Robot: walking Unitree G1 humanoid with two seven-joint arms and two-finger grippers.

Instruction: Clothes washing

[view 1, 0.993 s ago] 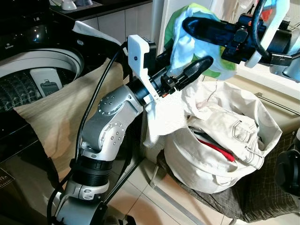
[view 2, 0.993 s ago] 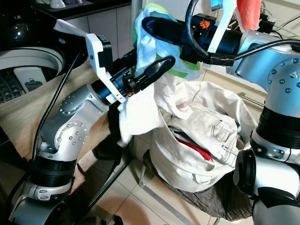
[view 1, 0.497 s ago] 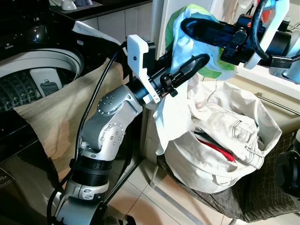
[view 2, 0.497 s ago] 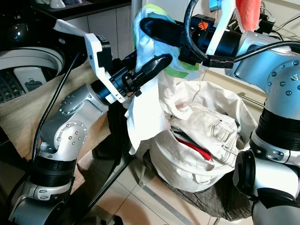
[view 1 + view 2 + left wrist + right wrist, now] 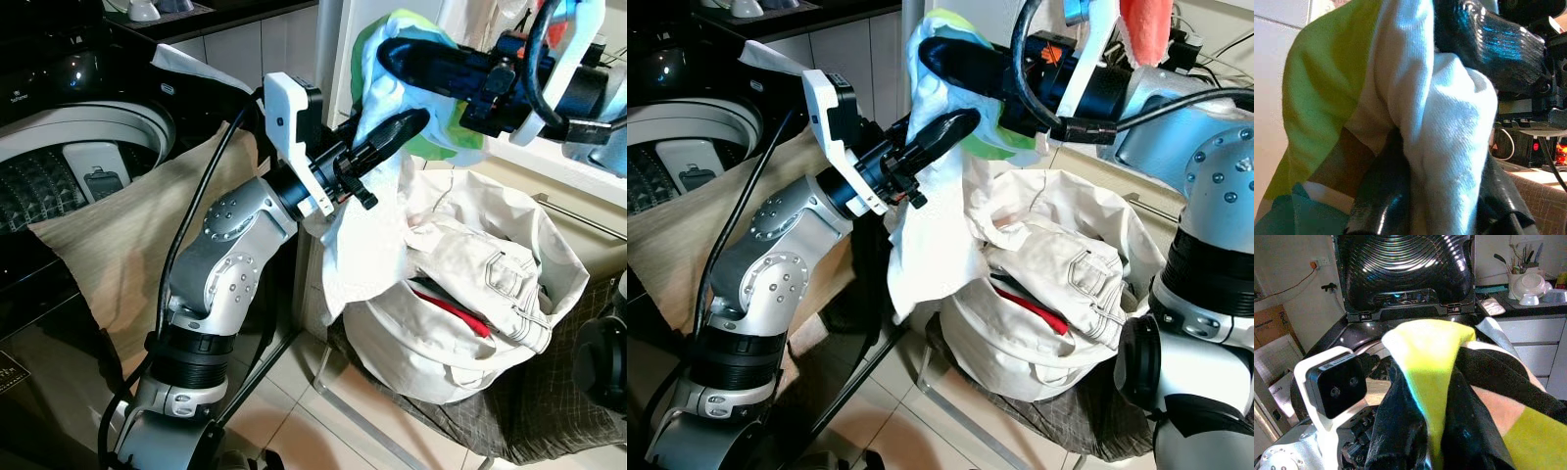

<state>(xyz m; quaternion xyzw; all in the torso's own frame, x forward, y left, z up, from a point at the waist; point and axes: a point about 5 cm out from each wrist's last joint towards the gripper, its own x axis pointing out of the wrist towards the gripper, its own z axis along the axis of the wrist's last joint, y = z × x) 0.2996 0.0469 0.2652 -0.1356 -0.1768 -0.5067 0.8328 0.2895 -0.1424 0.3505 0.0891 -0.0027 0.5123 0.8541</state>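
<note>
A green, white and light-blue garment hangs between my two grippers above the laundry basket. My right gripper is up high, shut on the garment's top, where yellow-green cloth is pinched between its fingers. Just below it my left gripper is shut on the white part, whose long tail drapes down over the basket's rim. The open top-loading washing machine stands at the left.
The basket's white liner holds cream jeans and a red item. A beige cloth lies draped over the washer's front. The washer lid stands raised. A counter with bowls is behind.
My left gripper has stayed about where it was, with the white tail of the garment still hanging over the basket's rim. The right gripper has stayed about where it was.
</note>
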